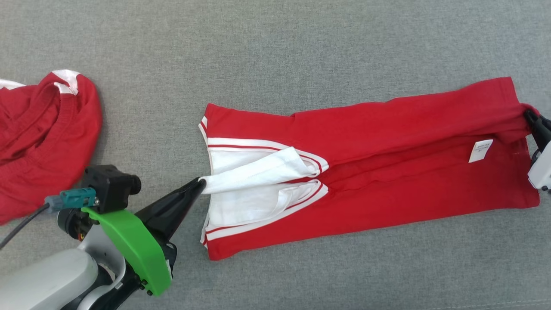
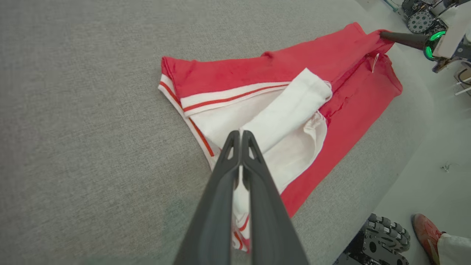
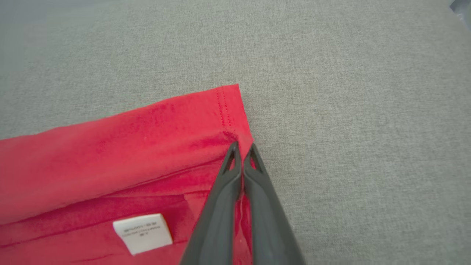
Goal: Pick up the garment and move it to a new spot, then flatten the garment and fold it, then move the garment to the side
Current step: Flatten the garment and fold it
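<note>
Grey woven surface with a long folded red-and-white garment and, well apart, a crumpled red garment

Two garments (both red), two pincers

Red garment (white sleeves inward) folded lengthwise on grey surface

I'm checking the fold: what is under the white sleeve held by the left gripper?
White fabric of the shirt with red-striped edges lies under the sleeve, which the left gripper pinches. Whatever sits beneath those layers is covered.
</note>
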You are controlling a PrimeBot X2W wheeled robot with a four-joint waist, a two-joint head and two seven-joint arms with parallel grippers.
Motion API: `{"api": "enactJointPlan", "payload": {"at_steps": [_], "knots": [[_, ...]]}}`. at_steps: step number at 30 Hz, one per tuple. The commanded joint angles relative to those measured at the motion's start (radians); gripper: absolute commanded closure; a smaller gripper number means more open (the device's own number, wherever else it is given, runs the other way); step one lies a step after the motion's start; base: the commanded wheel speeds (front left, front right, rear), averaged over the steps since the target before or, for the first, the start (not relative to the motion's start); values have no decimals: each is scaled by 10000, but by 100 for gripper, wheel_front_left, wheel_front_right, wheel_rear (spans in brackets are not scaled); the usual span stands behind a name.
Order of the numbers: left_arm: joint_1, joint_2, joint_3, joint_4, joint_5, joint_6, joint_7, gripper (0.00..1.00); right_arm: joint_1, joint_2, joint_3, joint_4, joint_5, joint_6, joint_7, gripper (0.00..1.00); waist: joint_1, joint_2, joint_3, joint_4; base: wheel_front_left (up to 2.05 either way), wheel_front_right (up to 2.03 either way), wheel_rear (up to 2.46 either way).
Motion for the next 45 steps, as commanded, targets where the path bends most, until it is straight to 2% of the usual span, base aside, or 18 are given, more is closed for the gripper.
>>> {"api": "enactJointPlan", "payload": {"at_steps": [1,6,7,8,9,10,11,12,18,22,24,26,29,33,37,41,45], "knots": [[183,-113,17,107,-130,-30,-8,100,254,84,-110,-117,-87,-11,107,100,0,0,42,31,0,0,0],[388,-323,-30,665,-66,-32,11,100,636,284,-485,-491,-287,-11,345,100,0,0,140,69,0,0,0],[441,-381,-50,784,-27,-25,50,100,686,313,-537,-507,-312,-11,362,96,0,0,142,76,0,0,0],[504,-483,-74,904,44,-42,61,100,725,362,-622,-517,-349,-11,405,69,0,0,135,84,0,0,0],[559,-569,-82,993,-6,-68,55,78,737,413,-693,-510,-383,-11,431,51,0,0,121,86,0,0,0],[591,-648,-81,1100,-26,-76,35,53,775,487,-719,-486,-399,-11,469,0,0,0,83,85,0,0,0],[634,-758,-75,1187,-8,-77,-7,16,828,556,-785,-464,-430,-11,448,0,0,0,25,98,0,0,0],[685,-865,-42,1245,-72,-54,-103,0,885,579,-849,-450,-461,-11,411,0,0,0,-24,111,0,0,0],[1058,-1327,-15,1524,271,350,-851,0,1573,754,-1368,-842,-574,-11,-262,0,0,0,-671,184,0,0,0],[1565,-1712,468,1763,678,1083,-1670,0,2220,981,-1664,-1278,-681,-11,-1139,0,0,0,-1110,248,0,0,0],[2013,-2074,1004,1899,780,1433,-1819,0,2578,1088,-1715,-1441,-722,-11,-1535,0,0,0,-1334,311,0,0,0],[2523,-2613,2090,1895,1166,1738,-1872,0,2867,1195,-1740,-1561,-755,-11,-1945,0,0,0,-1497,391,0,0,0],[3848,-3730,3855,1823,2317,2026,-1852,0,3366,1438,-1786,-1445,-787,-9,-2514,0,0,0,-1766,591,0,0,0],[5213,-5065,5501,1773,4132,1957,-1856,0,3658,1621,-1768,-1248,-825,-9,-2989,0,0,0,-2011,846,0,0,0],[6268,-6113,6542,1905,5832,1621,-1856,0,3635,1779,-1855,-981,-904,-9,-3260,0,0,0,-2181,1165,0,0,0],[6901,-6853,7281,2100,7585,1215,-1856,0,3446,1879,-2102,-555,-1171,-9,-3436,0,0,0,-2315,1550,0,0,0],[7344,-7309,7451,2432,8940,761,-1847,0,3208,1938,-2470,131,-1448,-9,-3334,0,0,0,-2407,1910,0,0,0]]}}
